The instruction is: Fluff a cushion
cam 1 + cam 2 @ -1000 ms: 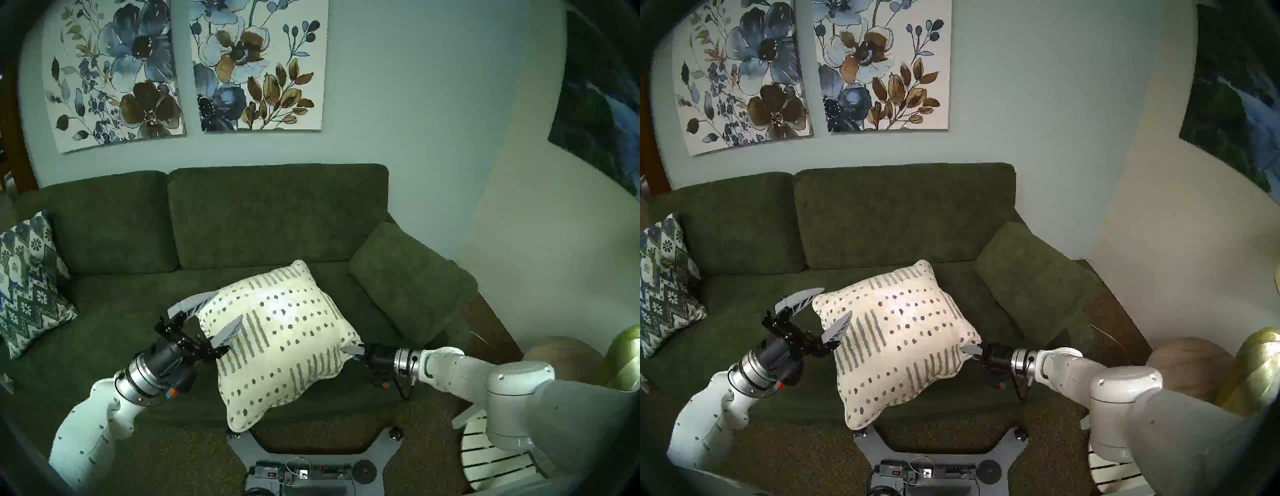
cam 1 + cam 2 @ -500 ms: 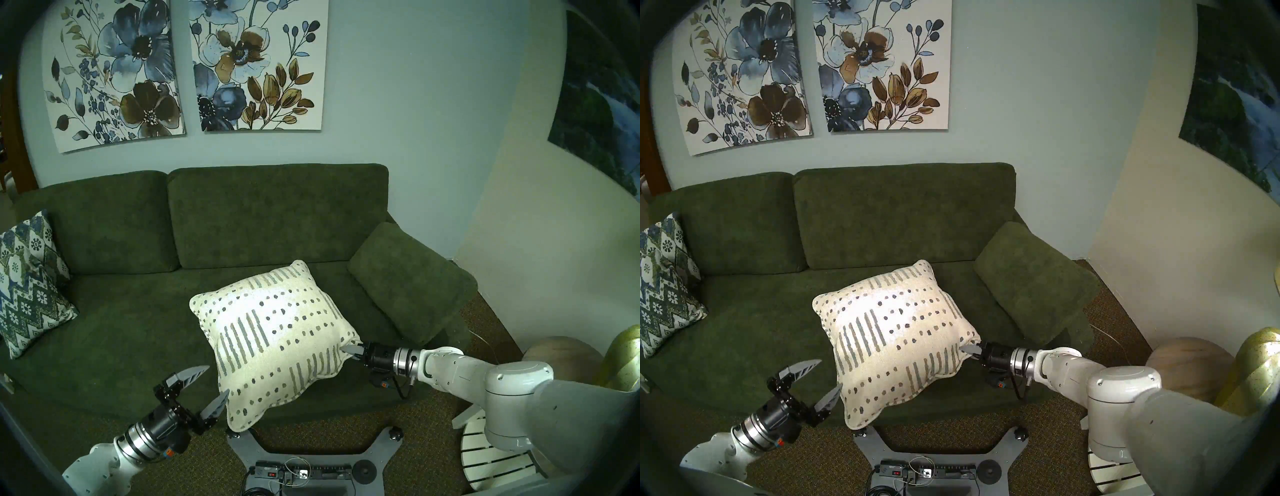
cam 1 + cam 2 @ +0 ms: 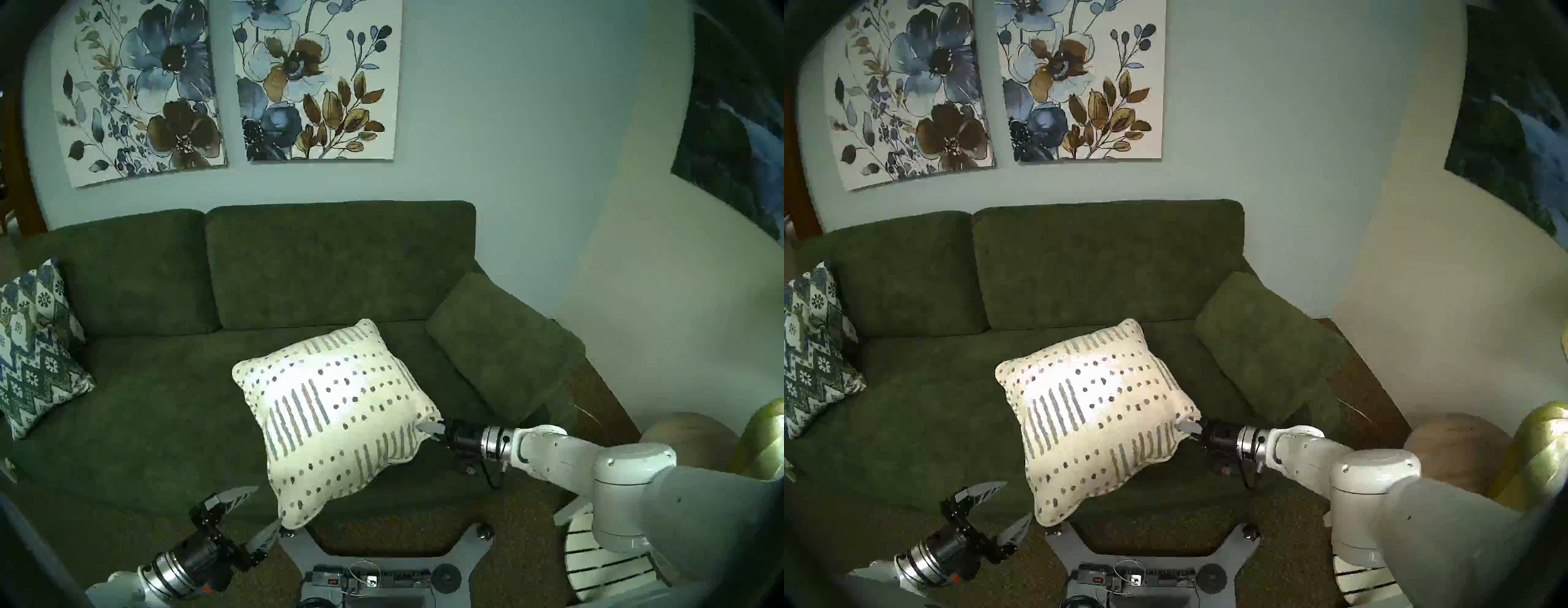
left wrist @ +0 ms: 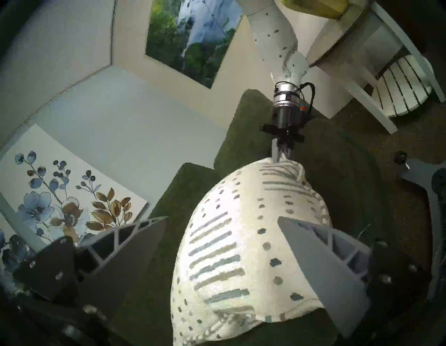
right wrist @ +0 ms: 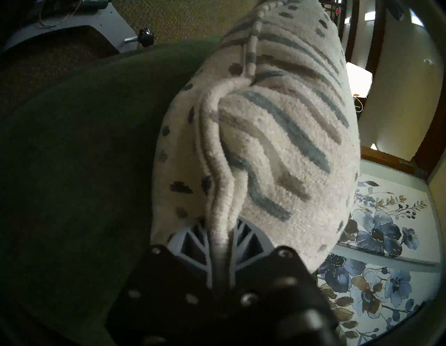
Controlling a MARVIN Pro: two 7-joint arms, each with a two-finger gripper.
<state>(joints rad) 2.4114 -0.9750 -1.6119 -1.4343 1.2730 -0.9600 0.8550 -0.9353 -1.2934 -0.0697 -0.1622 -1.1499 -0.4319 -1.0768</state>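
Right gripper [image 3: 432,428]: pinched tight on the cushion's right-hand corner; in the right wrist view the piped seam runs down between its two grey fingers [image 5: 193,238], so the jaws are closed on fabric and piping.
Left gripper [image 3: 254,511]: spread wide and holding nothing, low at the cushion's near-left corner; one fingertip looks to be just beside or brushing that corner, and I cannot tell which.
Cushion [image 3: 335,414]: cream, square, with rows of grey-green dots and dash stripes. It lies on the sofa seat [image 3: 161,424], turned like a diamond. Its right corner is lifted by the grip and its nearest corner hangs past the seat's front edge.
Around the cushion: a plain green sofa cushion [image 3: 500,344] leans just to its right; a blue-green zigzag pillow [image 3: 38,352] sits well off to its left, at the sofa's far end.
Step in hand, as I judge it: one arm anchors the cushion while the free one readies a pat or squeeze against its left side.
Doing it well: bring the open fingers in flat against the cushion's left edge, pushing toward the held corner so the filling bunches and plumps.
Risk: a hard shove could tug the corner out of the pinch, or tip the overhanging cushion off the seat.
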